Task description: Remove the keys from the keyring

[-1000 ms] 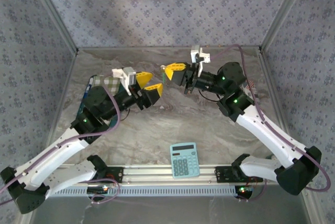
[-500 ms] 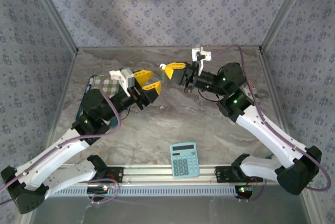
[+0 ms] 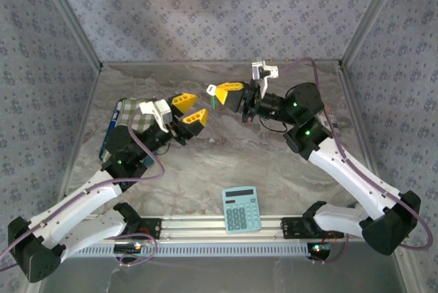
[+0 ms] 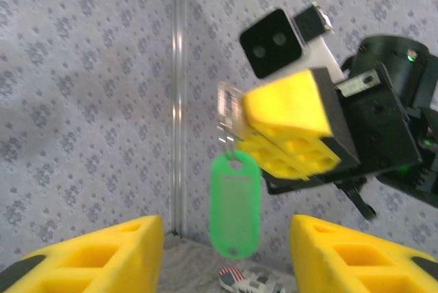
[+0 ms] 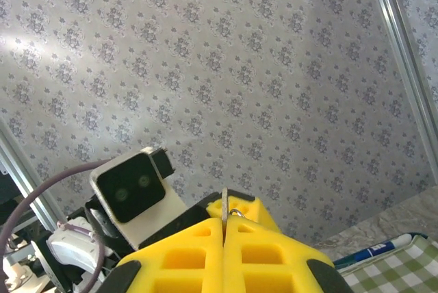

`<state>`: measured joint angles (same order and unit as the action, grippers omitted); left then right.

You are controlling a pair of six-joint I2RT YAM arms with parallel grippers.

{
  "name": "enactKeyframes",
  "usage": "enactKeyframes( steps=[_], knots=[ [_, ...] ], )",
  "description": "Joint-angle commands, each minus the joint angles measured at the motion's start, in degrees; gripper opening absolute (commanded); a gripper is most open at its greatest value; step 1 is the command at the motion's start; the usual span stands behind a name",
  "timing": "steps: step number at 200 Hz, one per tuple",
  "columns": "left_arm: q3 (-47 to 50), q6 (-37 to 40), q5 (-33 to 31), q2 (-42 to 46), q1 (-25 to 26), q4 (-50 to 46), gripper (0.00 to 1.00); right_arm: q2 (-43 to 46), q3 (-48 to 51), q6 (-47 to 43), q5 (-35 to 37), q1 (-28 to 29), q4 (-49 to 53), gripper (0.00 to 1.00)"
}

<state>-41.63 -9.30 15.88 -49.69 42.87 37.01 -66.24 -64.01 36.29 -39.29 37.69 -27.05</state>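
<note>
Keys (image 4: 225, 107) pinched in right jaws, left wrist reveals dangling green tag (image 4: 235, 204)

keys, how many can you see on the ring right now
1: a silver key pinched in the shut right gripper, with the green tag hanging below it. More may be hidden inside the grip.

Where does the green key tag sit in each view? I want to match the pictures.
Top external: the tag hangs from the right hand, mid-table toward the back.
Left wrist: the tag is at centre, dangling below the right hand's yellow fingers.
Right wrist: at bottom centre, a key edge is pinched between those shut fingers, which hide the tag.
Shared landmark: the right hand's yellow fingers.
</note>
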Motion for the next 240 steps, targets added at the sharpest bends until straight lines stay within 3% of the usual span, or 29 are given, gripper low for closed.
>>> enactKeyframes(
  steps=[1, 91, 240],
  knots=[
    [-0.3, -4.2, 1.6, -0.3, -2.0, 7.8, 0.47, -0.2, -0.1, 1.7, -1.5, 0.6, -2.8, 0.00],
    [-5.1, -12.8, 11.0, -6.1, -3.3, 12.2, 0.37, -0.8, -0.8, 1.9, -2.0, 1.0, -3.2, 0.00],
    [-6.6, -13.6, 13.8, -8.4, -3.3, 11.6, 0.11, -1.0, -0.9, 2.5, -2.2, 0.7, -4.0, 0.00]
  ],
)
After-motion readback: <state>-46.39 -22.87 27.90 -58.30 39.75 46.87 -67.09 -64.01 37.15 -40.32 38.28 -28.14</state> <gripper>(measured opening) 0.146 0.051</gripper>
